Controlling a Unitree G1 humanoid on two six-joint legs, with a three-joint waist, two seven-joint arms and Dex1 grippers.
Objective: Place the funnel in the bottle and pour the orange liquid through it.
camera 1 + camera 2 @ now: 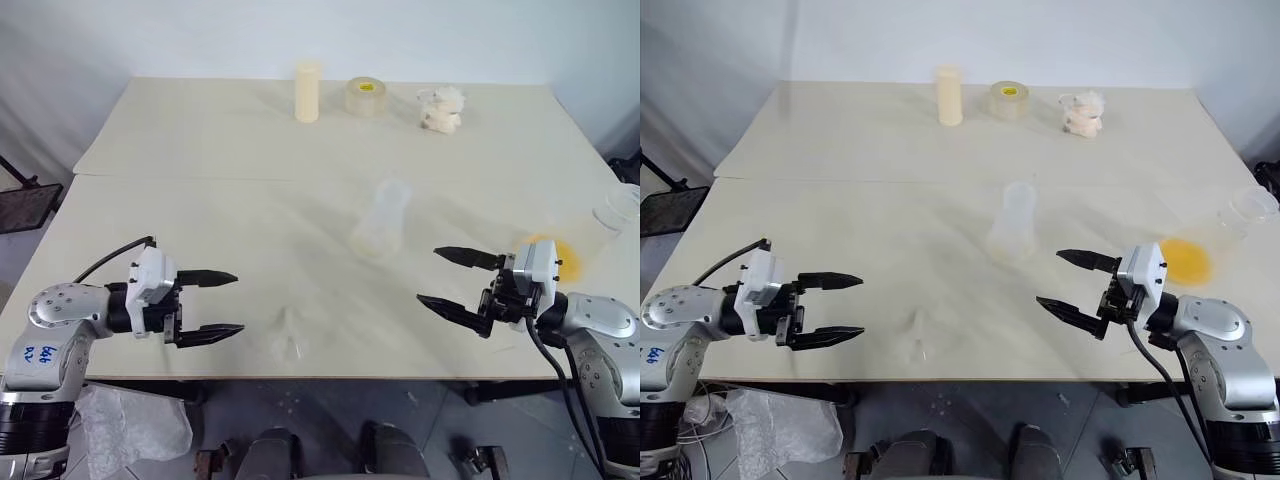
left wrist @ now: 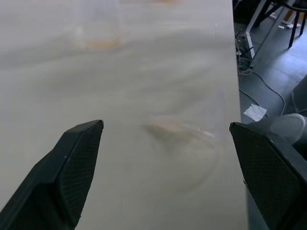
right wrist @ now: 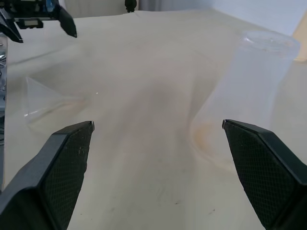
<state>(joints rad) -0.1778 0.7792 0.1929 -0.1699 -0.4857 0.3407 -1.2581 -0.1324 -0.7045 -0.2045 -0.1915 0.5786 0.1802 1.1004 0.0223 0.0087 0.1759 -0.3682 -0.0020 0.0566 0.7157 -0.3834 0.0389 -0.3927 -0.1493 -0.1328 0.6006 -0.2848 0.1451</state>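
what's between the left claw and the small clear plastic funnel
Nothing: bare cream table separates the open left claw from the small clear plastic funnel, seen in the left eye view.

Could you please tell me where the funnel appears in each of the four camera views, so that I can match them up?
Left eye view: funnel near the table's front edge, between the two tools.
Right eye view: funnel, same spot at the front edge.
Left wrist view: faint funnel between this tool's fingers.
Right wrist view: funnel lying on its side.
Shared landmark: the bottle, standing mid-table.

Far table edge — cream cylinder (image 1: 307, 92), tape roll (image 1: 366, 96), crumpled white wad (image 1: 441, 108)
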